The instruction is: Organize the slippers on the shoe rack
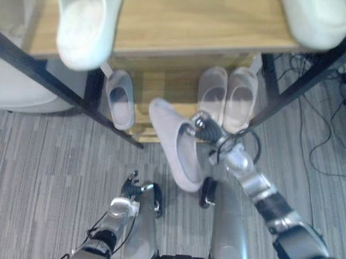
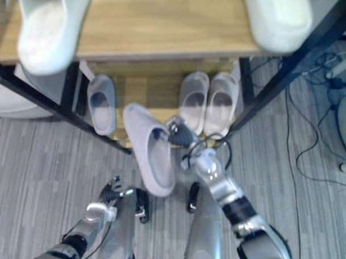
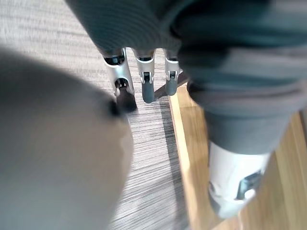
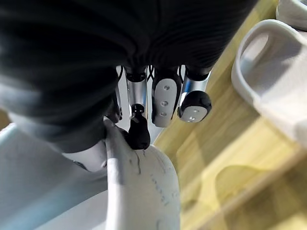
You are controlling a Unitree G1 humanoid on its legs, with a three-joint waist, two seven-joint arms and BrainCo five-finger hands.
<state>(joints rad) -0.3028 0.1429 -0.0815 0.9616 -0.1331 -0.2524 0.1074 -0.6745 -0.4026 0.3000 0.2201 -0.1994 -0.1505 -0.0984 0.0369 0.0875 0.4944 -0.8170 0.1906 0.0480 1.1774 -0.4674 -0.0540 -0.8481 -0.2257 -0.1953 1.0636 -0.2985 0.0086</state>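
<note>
Right robot hand (image 1: 209, 129): narrow, fingers (image 4: 163, 103) and thumb pinched on the side rim of the held slipper, near its opening.
Held slipper (image 1: 178, 149): pale lilac, opening up, slanted. Toe at the front edge of the lower shelf, heel out over the floor. Can't tell if the toe rests on the shelf.
Held slipper, close view: rim (image 4: 139, 191) is clamped under the dark fingertips.
Left robot hand (image 1: 135, 189): low, well short of the rack's front edge, fingers loose and straightish, holding nothing.
Shoe rack (image 1: 194, 22): wood boards on a black frame, two levels visible.
Lower shelf (image 1: 163, 83): carries three slippers.
Lone slipper (image 1: 121, 99): left end of the lower shelf, toe pointing in, apart from the held slipper.
Pair of slippers (image 1: 213, 95): right end of the lower shelf, side by side and touching, toes in, just beside the right robot hand.
Top-left slipper (image 1: 85, 24): pale, at the top shelf's front-left corner, hanging over the front edge.
Top-right slipper (image 1: 319, 18): pale, at the top shelf's front-right corner, also over the edge.
Floor (image 1: 47, 159): grey striped.
</note>
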